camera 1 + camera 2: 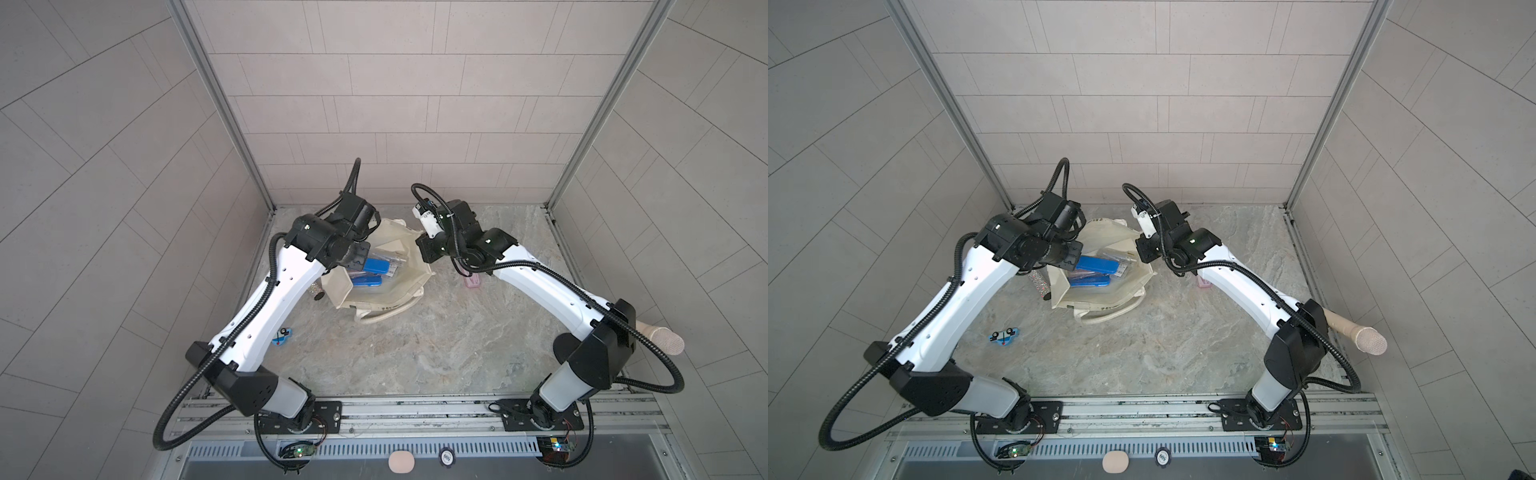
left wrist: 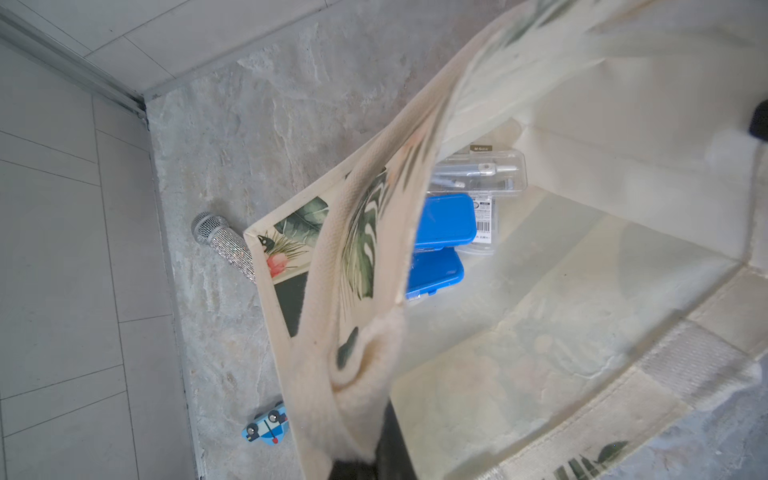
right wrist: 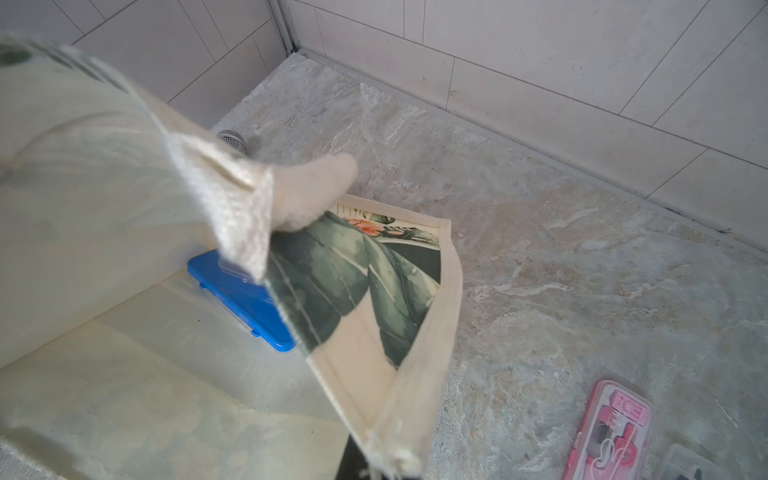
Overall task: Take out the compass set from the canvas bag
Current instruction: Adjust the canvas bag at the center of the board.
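The cream canvas bag point(image 1: 386, 299) lies on the stone floor with its mouth pulled wide, and its leaf-and-flower panel point(image 3: 365, 270) faces outward. Inside lies the compass set point(image 2: 478, 174), a clear case with a metal compass, next to two blue cases point(image 2: 446, 222). The blue cases point(image 1: 376, 265) show through the mouth in both top views. My left gripper point(image 2: 370, 453) is shut on the bag's rim and handle strap at the left side. My right gripper point(image 3: 374, 461) is shut on the bag's folded rim at the right side. Cloth hides both sets of fingertips.
A silver glitter microphone point(image 2: 224, 245) lies against the bag's left side. A blue toy car point(image 1: 282, 336) sits near the left arm. A pink case point(image 3: 611, 428) lies right of the bag beside a clear case point(image 3: 681, 465). A beige microphone point(image 1: 660, 338) rests behind the right arm's elbow.
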Tool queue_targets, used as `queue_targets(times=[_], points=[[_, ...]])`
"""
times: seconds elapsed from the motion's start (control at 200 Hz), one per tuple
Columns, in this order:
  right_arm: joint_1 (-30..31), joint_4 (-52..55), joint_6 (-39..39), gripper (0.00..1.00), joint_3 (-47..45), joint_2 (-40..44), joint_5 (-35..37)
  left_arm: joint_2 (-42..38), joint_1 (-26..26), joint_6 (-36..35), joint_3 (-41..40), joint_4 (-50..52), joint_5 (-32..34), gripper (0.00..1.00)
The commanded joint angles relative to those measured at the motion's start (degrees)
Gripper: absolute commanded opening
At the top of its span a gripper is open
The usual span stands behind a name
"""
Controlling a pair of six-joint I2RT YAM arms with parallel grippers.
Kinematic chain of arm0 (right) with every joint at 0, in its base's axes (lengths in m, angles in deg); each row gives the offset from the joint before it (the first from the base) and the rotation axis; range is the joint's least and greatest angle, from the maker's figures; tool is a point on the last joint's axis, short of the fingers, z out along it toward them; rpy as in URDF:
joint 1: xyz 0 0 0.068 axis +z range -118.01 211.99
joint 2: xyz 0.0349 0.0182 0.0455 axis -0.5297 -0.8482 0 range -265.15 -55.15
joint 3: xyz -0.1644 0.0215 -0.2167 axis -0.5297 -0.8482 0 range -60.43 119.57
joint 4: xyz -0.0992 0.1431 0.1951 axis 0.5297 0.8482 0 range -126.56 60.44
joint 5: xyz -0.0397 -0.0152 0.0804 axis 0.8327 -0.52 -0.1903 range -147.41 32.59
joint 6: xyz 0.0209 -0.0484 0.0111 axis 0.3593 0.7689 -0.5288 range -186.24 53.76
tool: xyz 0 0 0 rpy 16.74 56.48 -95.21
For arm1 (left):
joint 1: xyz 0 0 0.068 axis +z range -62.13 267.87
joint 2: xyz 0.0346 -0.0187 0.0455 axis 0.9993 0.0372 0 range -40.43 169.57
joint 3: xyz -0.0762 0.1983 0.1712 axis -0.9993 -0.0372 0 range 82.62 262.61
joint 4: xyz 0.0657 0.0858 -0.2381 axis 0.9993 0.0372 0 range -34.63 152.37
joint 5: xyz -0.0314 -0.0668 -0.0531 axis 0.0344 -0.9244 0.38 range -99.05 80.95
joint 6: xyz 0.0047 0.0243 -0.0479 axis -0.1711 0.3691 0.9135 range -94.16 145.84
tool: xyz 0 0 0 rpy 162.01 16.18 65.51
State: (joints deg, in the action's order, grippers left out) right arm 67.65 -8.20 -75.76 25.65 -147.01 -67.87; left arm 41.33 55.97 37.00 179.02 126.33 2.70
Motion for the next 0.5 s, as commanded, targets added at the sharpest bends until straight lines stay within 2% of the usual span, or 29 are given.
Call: queue_targets(times=[0.0, 0.1, 0.17, 0.26, 0.495], points=[[0.48, -1.67, 2.73, 0.0, -7.13, 4.57, -1.72, -6.77, -0.46, 2.11, -8.85, -8.91, -3.6, 0.0], [0.2, -2.3, 3.82, 0.02, -14.89, 8.26, -1.32, -12.51, -0.49, 3.69, -18.99, -13.65, -6.17, 0.0], [0.11, -2.37, 3.99, 0.11, -19.32, 11.29, -1.27, -15.48, -0.48, 5.2, -23.6, -15.17, -7.59, 0.0], [0.16, -2.52, 4.12, 0.24, -23.9, 15.73, -1.23, -18.75, -0.52, 6.92, -27.67, -16.05, -8.91, 0.0], [0.95, -0.61, 7.52, 0.42, -30.17, 27.77, -1.58, -24.19, -0.53, 7.67, -33.83, -17.15, -11.87, 0.0]])
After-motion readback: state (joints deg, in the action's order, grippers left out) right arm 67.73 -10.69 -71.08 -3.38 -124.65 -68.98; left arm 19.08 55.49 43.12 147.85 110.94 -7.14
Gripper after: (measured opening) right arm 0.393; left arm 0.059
